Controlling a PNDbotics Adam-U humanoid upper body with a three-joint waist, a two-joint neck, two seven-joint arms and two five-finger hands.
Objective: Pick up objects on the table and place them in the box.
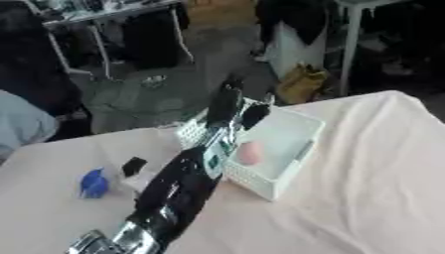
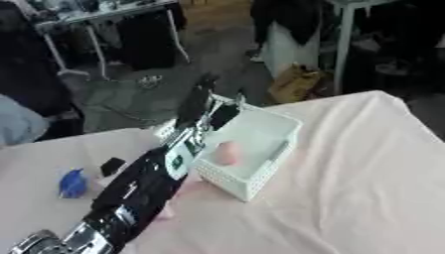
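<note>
The left hand reaches over the far edge of the box. Its fingers look spread apart and seem to hold nothing, but they are blurry. A pink thing already lies in the box, just below the fingers. A blue thing waits on the table, to the left of the arm. It looks small and light, maybe soft; grab it round the middle. A small black thing is half hidden by the arm. The right hand is not seen.

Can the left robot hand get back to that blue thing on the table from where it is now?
Probably yes. The left robot hand is over the white basket's far-left rim, and the blue object lies in the open left of the arm, beside a small black item.
</note>
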